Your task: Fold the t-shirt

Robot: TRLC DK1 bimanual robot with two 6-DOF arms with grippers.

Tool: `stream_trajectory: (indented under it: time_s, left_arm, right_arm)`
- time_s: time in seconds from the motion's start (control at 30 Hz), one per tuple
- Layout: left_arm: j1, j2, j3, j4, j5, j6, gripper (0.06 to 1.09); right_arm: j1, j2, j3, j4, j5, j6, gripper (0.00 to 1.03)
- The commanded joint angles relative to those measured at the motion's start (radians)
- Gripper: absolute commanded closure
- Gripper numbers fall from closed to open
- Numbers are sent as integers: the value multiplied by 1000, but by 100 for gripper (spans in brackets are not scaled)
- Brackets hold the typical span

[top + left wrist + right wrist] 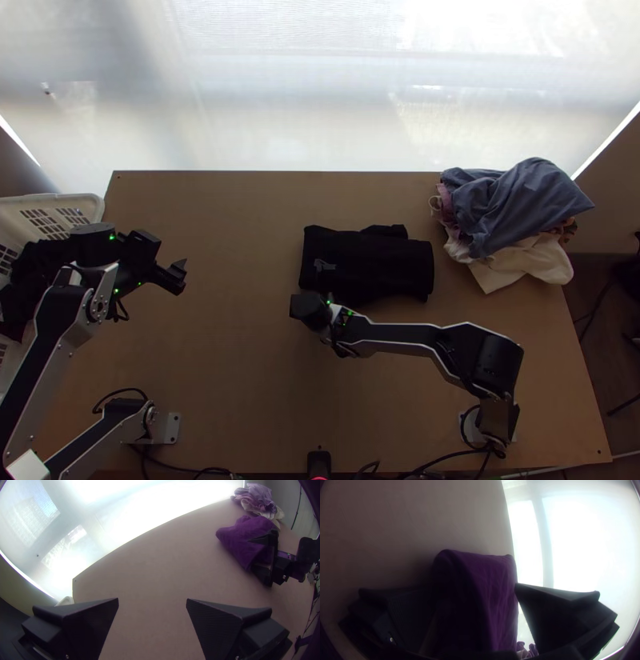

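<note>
Black left gripper (179,274) angled inward, wide; right gripper (307,307) facing the t-shirt (370,262), wide.

Well apart from the right tool (308,310), beyond it and to its right, a bunched heap (502,220) lies on the tabletop (216,344) at a far corner: blue-grey cloth (544,186) on top, cream cloth (548,262) beneath, pinkish cloth (446,202) at its side. Left of the left tool (182,277) stands a white basket (56,198) with openings in its wall and dark cloth (28,264) inside. A bright translucent screen (320,96) spans the space beyond the right tool, past the far edge.
</note>
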Motion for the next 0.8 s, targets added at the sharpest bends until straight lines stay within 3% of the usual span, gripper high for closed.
stream_trajectory:
  time_s: [0.0, 0.17, 0.27, 0.53, 0.77]
  left_arm:
    - [11, -3, -11, 3, 9, 6, 10]
    - [11, -6, -20, 3, 11, 6, 10]
    - [16, -7, -21, 3, 12, 10, 10]
    - [59, -21, -21, 3, 28, 32, 10]
    - [73, -40, -15, 3, 29, 30, 10]
  right_arm:
    - [-36, 63, 43, 33, 25, -61, 5]
    - [-72, 98, 80, 33, 25, -87, 5]
    - [-81, 115, 96, 33, 25, -96, 14]
    - [-91, 120, 104, 109, 25, -116, 98]
    - [-134, 74, 96, 216, 25, -182, 100]
